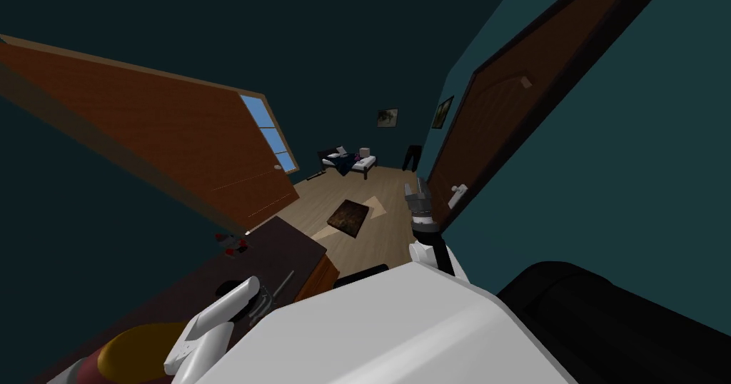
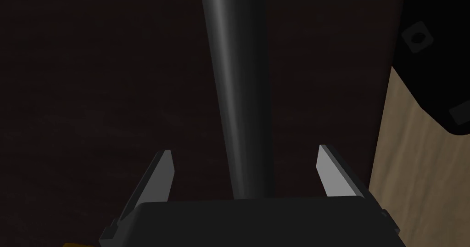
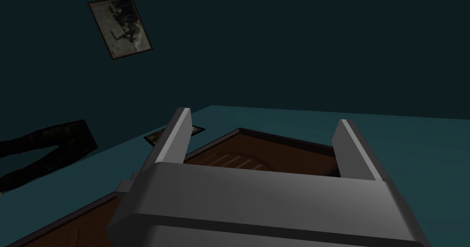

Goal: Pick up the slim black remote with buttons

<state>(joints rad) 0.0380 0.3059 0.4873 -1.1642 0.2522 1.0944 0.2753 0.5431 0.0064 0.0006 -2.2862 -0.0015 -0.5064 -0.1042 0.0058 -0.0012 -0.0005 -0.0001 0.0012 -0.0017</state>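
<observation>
The left hand point(image 2: 244, 150) hovers over the dark wooden counter point(image 2: 92, 97), its fingers released and spread wide; the slim dark remote point(image 2: 238, 97) lies on the counter between them, running lengthwise away from the hand and touching neither blade; the right hand point(image 1: 420, 187) is raised beside the brown door point(image 1: 500, 130), fingers likewise apart.

My fingers point(image 2: 160, 175) are light grey, the remote point(image 2: 238, 97) black with a grey sheen, the table point(image 2: 92, 83) dark brown, the floor point(image 2: 413, 175) pale tan, the wall point(image 1: 628, 151) teal.
</observation>
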